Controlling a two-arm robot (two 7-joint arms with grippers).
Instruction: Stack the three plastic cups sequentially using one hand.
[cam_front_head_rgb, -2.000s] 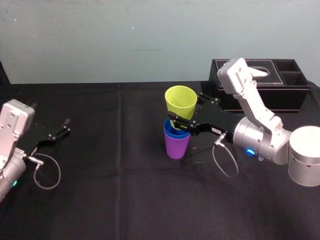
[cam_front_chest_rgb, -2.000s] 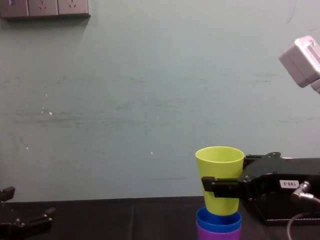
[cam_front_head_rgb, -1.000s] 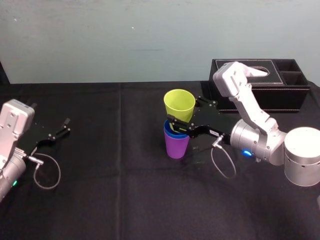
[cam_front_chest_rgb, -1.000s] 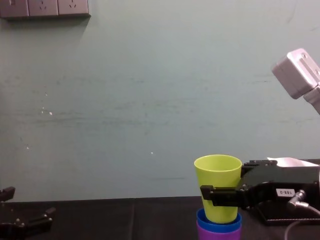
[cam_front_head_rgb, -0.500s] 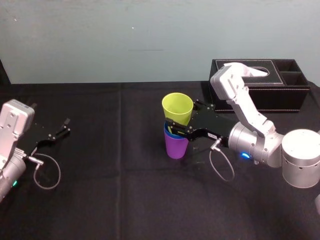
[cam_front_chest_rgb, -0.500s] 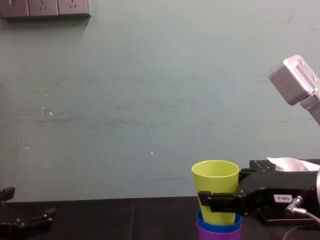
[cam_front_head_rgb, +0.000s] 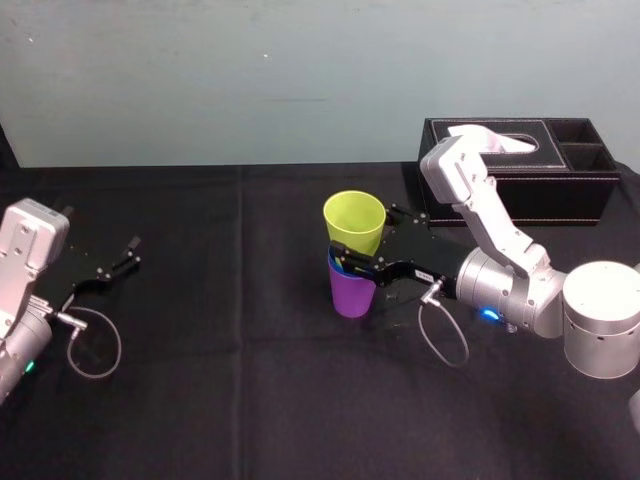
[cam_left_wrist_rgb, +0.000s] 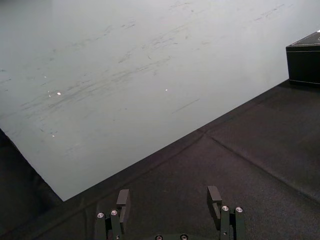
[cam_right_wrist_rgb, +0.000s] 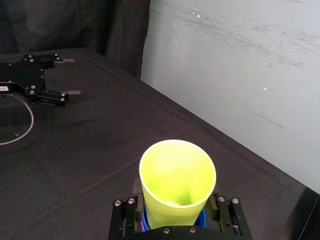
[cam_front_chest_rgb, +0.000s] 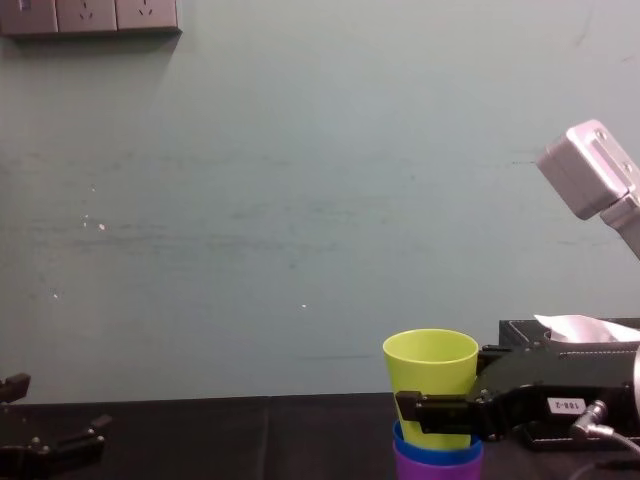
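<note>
Mid-frame, the right end effector (cam_front_head_rgb: 365, 247) grasps the yellow cup (cam_front_head_rgb: 354, 218), only its lower part in the blue cup (cam_front_head_rgb: 338, 264) nested in the purple cup (cam_front_head_rgb: 353, 295), so seemingly only further lowering and release remain, while the left end effector (cam_front_head_rgb: 125, 256) rests released at the left edge.

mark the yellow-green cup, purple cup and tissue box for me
yellow-green cup (cam_front_head_rgb: 355, 236): head view, on its outer front wall
purple cup (cam_front_head_rgb: 353, 296): head view, on its front wall
tissue box (cam_front_head_rgb: 572, 200): head view, on its front face

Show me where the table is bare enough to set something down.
Free: black cloth between the left gripper and the cup stack, and the near strip before both arms. Crowded: right side, where the right gripper grips the yellow-green cup near the tissue box.
</note>
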